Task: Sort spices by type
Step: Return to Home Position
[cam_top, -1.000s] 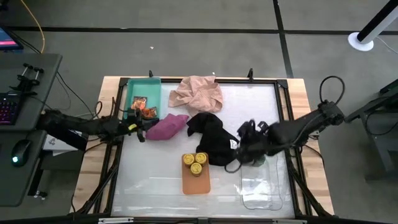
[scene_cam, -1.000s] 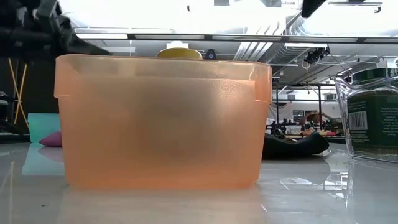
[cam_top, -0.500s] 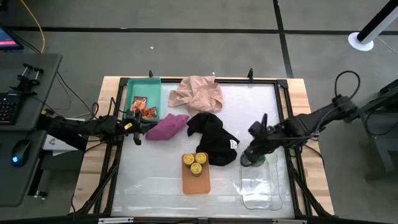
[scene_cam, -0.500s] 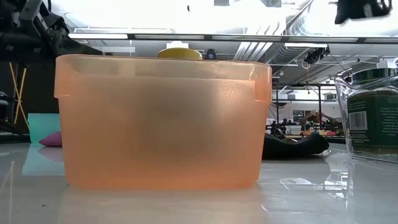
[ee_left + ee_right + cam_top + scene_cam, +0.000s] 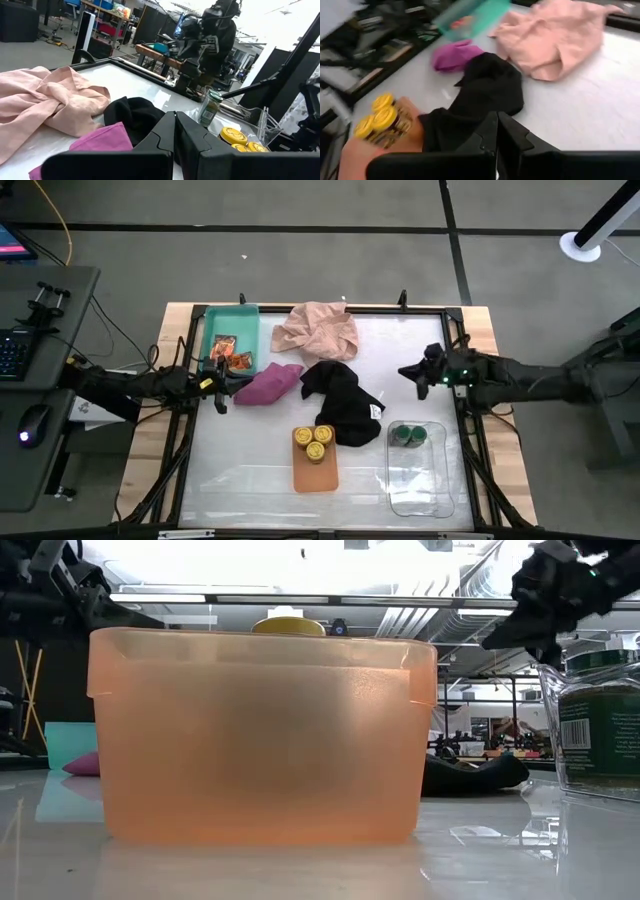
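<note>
Two green-lid jars (image 5: pixel 407 436) stand in the far end of the clear tray (image 5: pixel 420 480); one shows in the low view (image 5: pixel 598 720). Three yellow-lid jars (image 5: pixel 313 441) sit in the orange tray (image 5: pixel 316 472). Orange-red and brown packets (image 5: pixel 230 352) lie in the teal tray (image 5: pixel 232 320). My right gripper (image 5: pixel 420 376) hangs shut over the table's right side, beyond the clear tray, touching nothing. My left gripper (image 5: pixel 223 390) is shut, high beside the magenta cloth's (image 5: pixel 268 383) left end; I see no contact.
A pink cloth (image 5: pixel 318 328) is bunched near the far edge. A black cloth (image 5: pixel 342 402) lies mid-table between the magenta cloth and the clear tray. Bare table stretches along the near edge and between the pink cloth and my right gripper.
My right gripper was high up near the black cloth's right edge, went to the clear tray's far end by the green-lid jars, then drew back toward the table's right and far edges.
</note>
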